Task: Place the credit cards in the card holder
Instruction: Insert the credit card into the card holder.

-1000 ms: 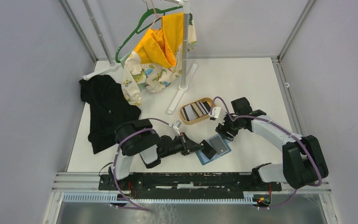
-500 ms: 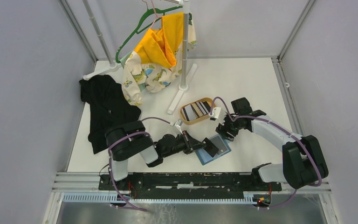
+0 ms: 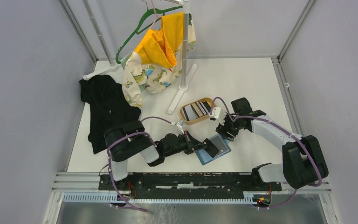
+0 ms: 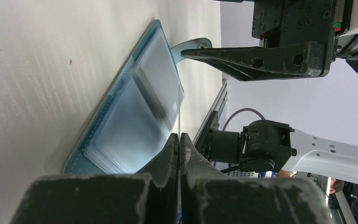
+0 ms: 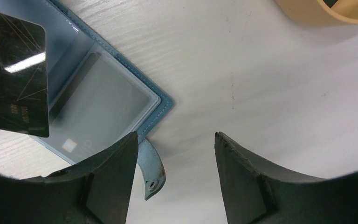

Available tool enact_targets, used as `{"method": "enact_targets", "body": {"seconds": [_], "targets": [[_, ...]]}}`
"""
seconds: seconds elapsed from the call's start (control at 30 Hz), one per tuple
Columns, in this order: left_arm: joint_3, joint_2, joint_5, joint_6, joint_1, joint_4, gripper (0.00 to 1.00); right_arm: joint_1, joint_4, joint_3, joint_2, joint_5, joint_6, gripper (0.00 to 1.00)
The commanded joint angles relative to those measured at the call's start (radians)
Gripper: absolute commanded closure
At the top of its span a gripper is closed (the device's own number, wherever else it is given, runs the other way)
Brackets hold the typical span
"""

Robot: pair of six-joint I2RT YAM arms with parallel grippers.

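The teal card holder point(image 3: 216, 150) lies open on the table; its light blue inside point(image 4: 135, 107) and its clear pockets point(image 5: 98, 109) show in both wrist views. My left gripper point(image 3: 201, 147) is shut on a black credit card point(image 3: 210, 148) held over the holder's left half. That card point(image 5: 14, 79) shows face-on in the right wrist view and as a thin edge point(image 4: 179, 125) between my left gripper point(image 4: 179, 136) fingers. More credit cards point(image 3: 196, 110) lie in the oval wooden tray point(image 3: 185, 116). My right gripper point(image 3: 224, 132) stands open and empty at the holder's far corner, its fingers point(image 5: 116, 172) beside the snap tab point(image 5: 151, 170).
A clothes rack base point(image 3: 182, 88) with a yellow and patterned garment point(image 3: 161, 51) stands behind the tray. A black garment point(image 3: 105, 109) lies at the left. The tray's rim point(image 5: 317, 14) is just beyond my right gripper point(image 5: 175, 140).
My left arm has barely moved the black card over the open holder. The right arm has not moved.
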Motion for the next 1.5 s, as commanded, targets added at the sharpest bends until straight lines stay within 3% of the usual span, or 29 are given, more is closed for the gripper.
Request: {"method": "enact_targets", "body": {"seconds": [0.0, 0.9, 1.47], "targets": [[-0.007, 0.012, -0.026, 0.014, -0.007, 0.040, 0.98, -0.002, 0.019, 0.001, -0.012, 0.002, 0.002, 0.33], [-0.036, -0.037, -0.045, 0.015, -0.013, -0.041, 0.98, -0.001, 0.011, 0.002, 0.000, 0.007, 0.000, 0.33], [-0.009, 0.061, -0.030, -0.037, -0.012, 0.045, 0.98, 0.000, 0.008, 0.002, 0.007, 0.007, -0.001, 0.33]]}}
